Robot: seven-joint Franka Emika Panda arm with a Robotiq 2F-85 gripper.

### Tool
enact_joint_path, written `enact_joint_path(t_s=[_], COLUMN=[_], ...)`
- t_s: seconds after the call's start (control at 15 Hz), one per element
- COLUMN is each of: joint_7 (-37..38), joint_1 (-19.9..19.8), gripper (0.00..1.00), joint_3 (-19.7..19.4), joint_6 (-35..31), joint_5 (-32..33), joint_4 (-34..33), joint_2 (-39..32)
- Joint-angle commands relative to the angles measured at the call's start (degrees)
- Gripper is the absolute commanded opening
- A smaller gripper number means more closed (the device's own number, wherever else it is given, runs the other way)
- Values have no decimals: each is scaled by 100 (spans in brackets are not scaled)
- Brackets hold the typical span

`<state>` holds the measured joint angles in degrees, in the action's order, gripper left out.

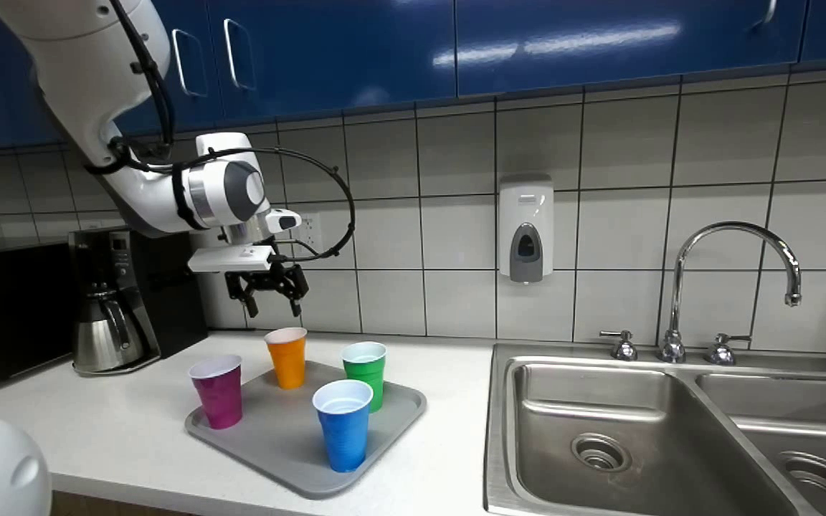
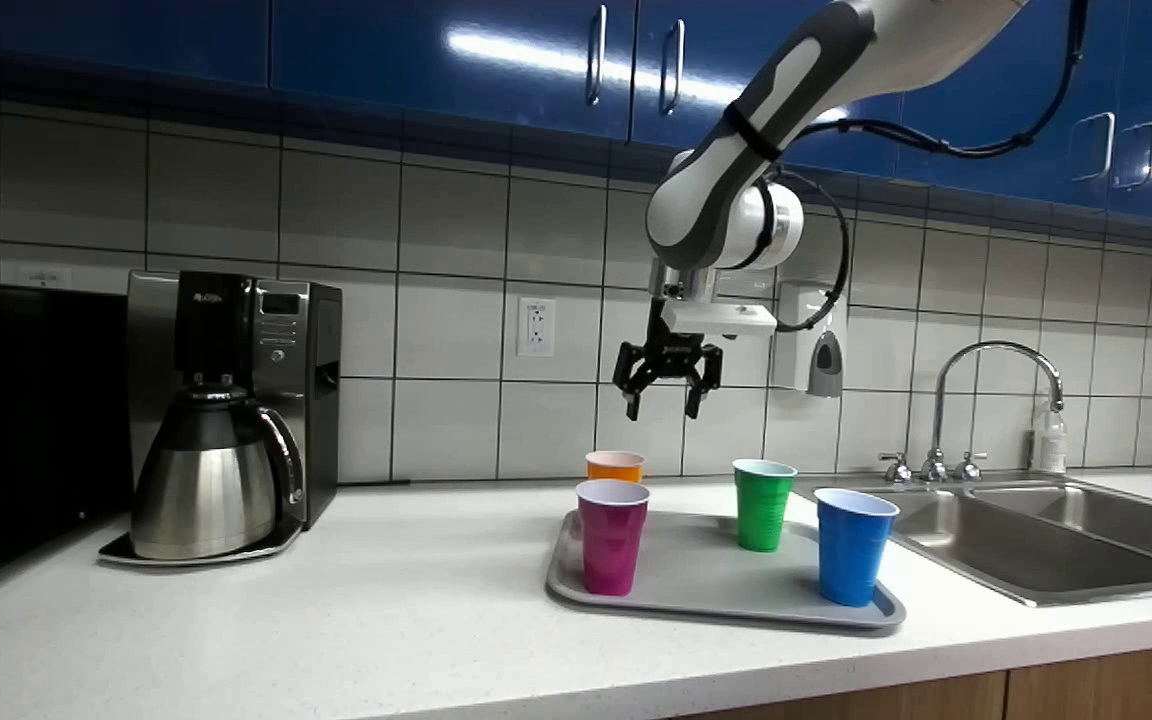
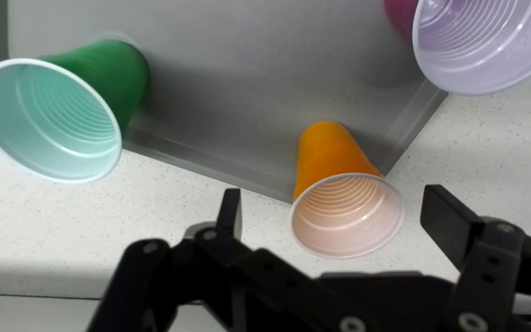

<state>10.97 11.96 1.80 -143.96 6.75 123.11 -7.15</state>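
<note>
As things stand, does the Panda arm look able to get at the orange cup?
Probably yes: the gripper hangs open above the orange cup, which shows between the fingers in the wrist view. Nothing shows in the way; the purple cup and green cup stand apart.

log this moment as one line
black pincer: open, empty | nearest below: orange plastic cup | also on grey rectangular tray: purple plastic cup, green plastic cup, blue plastic cup

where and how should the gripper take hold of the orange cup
Probably grip the orange cup by its outer wall just below the rim, coming from above: it stands upright on the gray tray, mouth up and widest there. The open gripper hangs higher, pointing down, and the wrist view shows the rim between its fingers.
</note>
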Motion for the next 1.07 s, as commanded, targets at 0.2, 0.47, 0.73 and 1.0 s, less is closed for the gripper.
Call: enact_joint_path(t_s=[0.2, 0.47, 0.73, 1.0], joint_7=[80, 59, 64, 26], joint_1=[-160, -201, -241, -265], gripper=[100, 100, 100, 100], joint_3=[209, 312, 431, 524], joint_6=[-216, -160, -166, -72], joint_5=[215, 233, 210, 131], joint_4=[1129, 1553, 1877, 1970], joint_2=[1113, 1589, 1987, 2152])
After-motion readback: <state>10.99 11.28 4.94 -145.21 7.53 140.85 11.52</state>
